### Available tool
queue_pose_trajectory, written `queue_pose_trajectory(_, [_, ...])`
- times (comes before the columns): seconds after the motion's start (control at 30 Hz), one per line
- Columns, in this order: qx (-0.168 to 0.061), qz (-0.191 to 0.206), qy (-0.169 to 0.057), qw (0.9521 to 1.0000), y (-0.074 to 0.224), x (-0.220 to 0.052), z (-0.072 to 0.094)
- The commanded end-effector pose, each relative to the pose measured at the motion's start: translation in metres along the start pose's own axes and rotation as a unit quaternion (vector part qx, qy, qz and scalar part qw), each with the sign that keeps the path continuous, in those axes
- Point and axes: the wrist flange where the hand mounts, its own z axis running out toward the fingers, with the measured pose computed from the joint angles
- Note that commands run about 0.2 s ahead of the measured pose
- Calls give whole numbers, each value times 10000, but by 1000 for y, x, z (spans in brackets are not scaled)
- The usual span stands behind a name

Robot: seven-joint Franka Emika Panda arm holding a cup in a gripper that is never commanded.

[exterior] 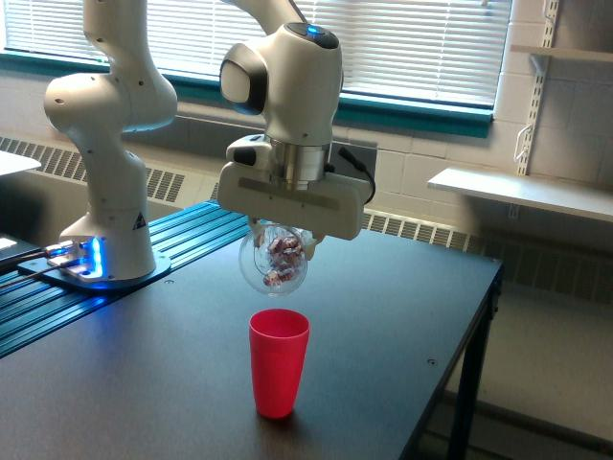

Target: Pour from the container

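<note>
You see the white, jointed Franka robot arm (115, 105) rising from its base at the exterior view's left and bending over the dark, flat-topped table (383, 316), with its broad white gripper (283, 233) hanging above the table's near half. The gripper is clenched on the clear, colourless, rounded bowl-like container (273, 263), which hangs in the air directly beneath the gripper body; the fingers themselves are largely hidden behind the housing and the vessel, so the exact points of contact cannot be read. Judge the pour as not yet begun or only at its onset: the container appears tipped, its rounded side toward the camera, and it hovers above and apart from the opaque red plastic cup (279, 361), which stands upright on the table just below, slightly toward the exterior view's right of the container's centre. No contents are seen falling between the two vessels, and the inside of the red cup is not visible from this angle, so you cannot tell whether anything has landed there. What remains, by this reading, is further tipping until the load leaves the rim. Inside the container lies a cluster of small reddish-brown and pale pieces (283, 253), spread from its middle down towards its lower edge; their kind is too small to tell.
</note>
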Motion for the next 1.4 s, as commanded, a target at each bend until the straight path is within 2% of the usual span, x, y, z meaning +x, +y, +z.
queue_pose_trajectory(0.03, [-42,62,-39,10000,-8,-2,-5])
queue_pose_trajectory(0.13, [-90,105,-168,9998,-9,-4,-5])
queue_pose_trajectory(0.23, [-179,62,-167,9997,-9,-8,-5])
queue_pose_trajectory(0.4, [-270,67,-366,9989,-9,-13,-5])
queue_pose_trajectory(0.6, [-338,150,-603,9975,-5,-5,-4])
queue_pose_trajectory(0.97, [-476,165,-666,9965,-3,4,-5])
queue_pose_trajectory(1.17, [-521,211,-627,9965,-6,13,-6])
queue_pose_trajectory(1.4, [-559,170,-547,9968,-11,11,-10])
